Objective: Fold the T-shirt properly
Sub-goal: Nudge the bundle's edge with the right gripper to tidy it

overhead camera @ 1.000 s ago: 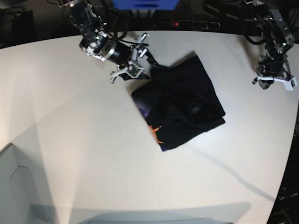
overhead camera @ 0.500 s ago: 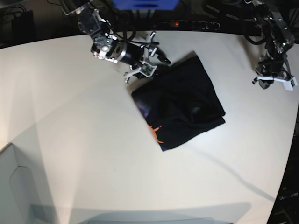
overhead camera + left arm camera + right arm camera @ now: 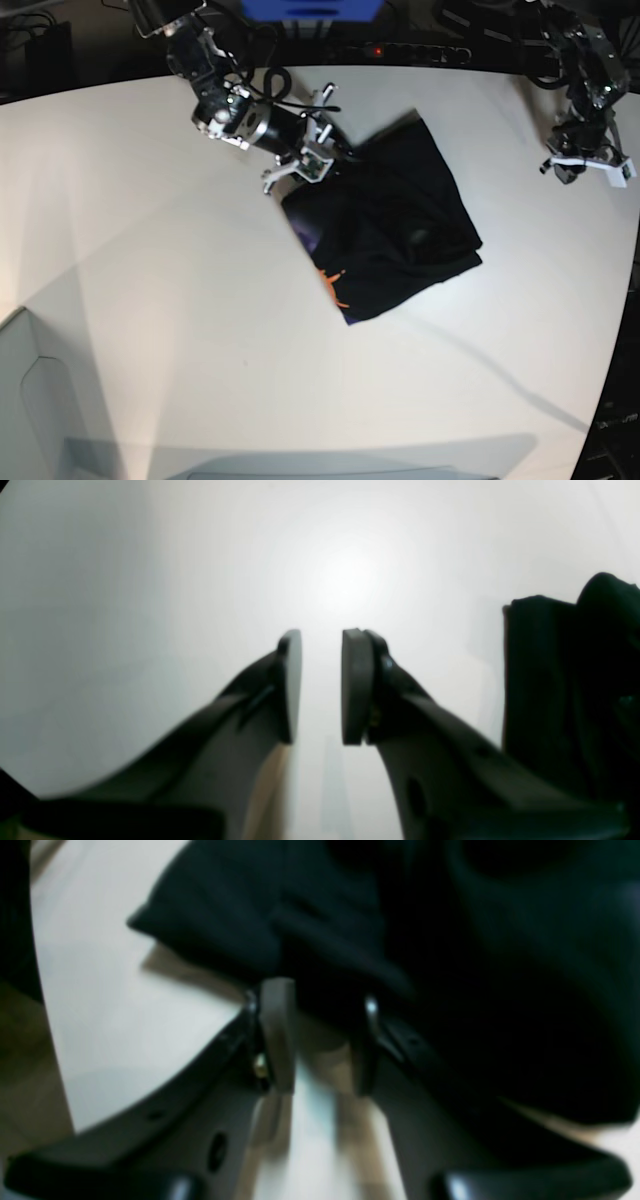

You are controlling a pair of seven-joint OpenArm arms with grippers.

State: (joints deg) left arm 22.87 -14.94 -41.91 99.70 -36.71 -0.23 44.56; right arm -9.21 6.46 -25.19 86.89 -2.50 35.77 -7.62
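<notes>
The large black short-sleeved cloth T-shirt is lying folded into a rough rectangle near the middle of the white rounded tabletop, tilted, with an orange mark and a purplish patch of lining showing along its edge nearest the bare part of the tabletop.

The right arm's black-and-silver end effector is reaching in at the far corner of the T-shirt, on the side away from the orange mark. In the right wrist view, this end effector is standing with its two fingers a narrow gap apart, their tips right at the rumpled black hem of the T-shirt. The picture is blurred, but no cloth is pinched between the fingers.

The left arm's end effector is hanging well apart from the T-shirt, beyond its opposite side, near the tabletop's rim. In the left wrist view its two dark pads are standing slightly apart with only bare white tabletop showing between them, gripping nothing, and this end effector is touching no cloth.
</notes>
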